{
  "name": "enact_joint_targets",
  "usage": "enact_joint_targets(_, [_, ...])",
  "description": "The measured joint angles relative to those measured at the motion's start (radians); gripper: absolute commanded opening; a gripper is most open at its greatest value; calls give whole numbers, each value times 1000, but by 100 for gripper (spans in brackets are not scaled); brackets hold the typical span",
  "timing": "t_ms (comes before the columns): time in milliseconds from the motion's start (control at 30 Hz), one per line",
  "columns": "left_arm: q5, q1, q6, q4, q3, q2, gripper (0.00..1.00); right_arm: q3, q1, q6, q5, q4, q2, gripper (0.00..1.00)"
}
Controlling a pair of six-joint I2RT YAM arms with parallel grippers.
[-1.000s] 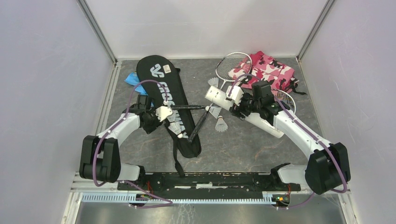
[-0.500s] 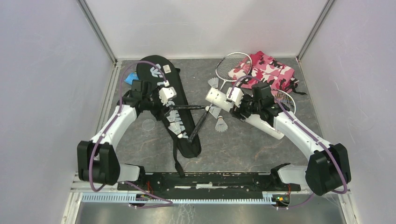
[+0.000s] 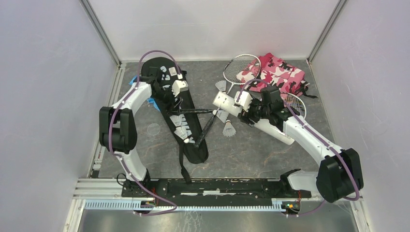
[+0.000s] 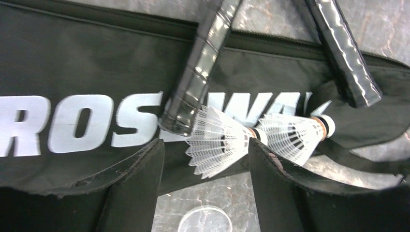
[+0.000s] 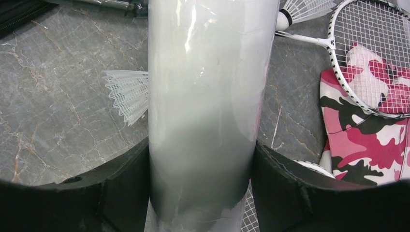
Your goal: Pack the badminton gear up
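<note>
A robot test cell in a laboratory, seen from above.

Plain white panel walls [image 3: 212, 29] close in three sides of a small booth, joined at the corners by bare aluminium posts [image 3: 100, 31]. The floor of the booth is a grey, marble-patterned table top [image 3: 251, 150]. Along its near edge runs a black mounting rail [image 3: 217, 186], and two white-and-black robot arms, the left arm [image 3: 126, 104] and the right arm [image 3: 309, 135], are bolted to it. Purple cables [image 3: 157, 53] loop loosely along the arms. No furniture or household fittings show.
</note>
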Motion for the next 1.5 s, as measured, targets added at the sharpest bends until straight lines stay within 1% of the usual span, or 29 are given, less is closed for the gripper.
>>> enact_joint_targets(200, [7,0,36,-146,40,61,60,-6,0,-5,0,0,0,36])
enact_joint_targets(267, [9,0,47,-170,41,68,58,-6,0,-8,0,0,0,36])
enact_joint_targets(400, [9,0,61,-197,42,87,49,-6,0,-8,0,0,0,36])
enact_joint_targets(500, [10,0,72,-205,42,106,37,-6,0,-8,0,0,0,35])
enact_joint_targets(700, [25,0,105,-217,42,114,7,-5,-6,3,1,0,0,34])
enact_joint_targets(733, [31,0,114,-226,42,114,3,-3,-10,10,4,-1,0,34])
enact_joint_targets(867, [43,0,128,-264,52,109,2,29,-20,40,41,-5,0,35])
enact_joint_targets(967, [48,0,129,-283,68,89,2,90,-22,54,89,-21,-1,35])
enact_joint_targets(1200, [65,0,101,-278,118,-45,2,213,-24,46,165,-29,-16,38])
enact_joint_targets(1367, [139,0,-5,-214,119,-141,2,227,-24,29,118,-50,-12,38])
enact_joint_targets(1500, [217,-7,-174,-77,116,-212,2,227,-24,9,36,-72,16,38])
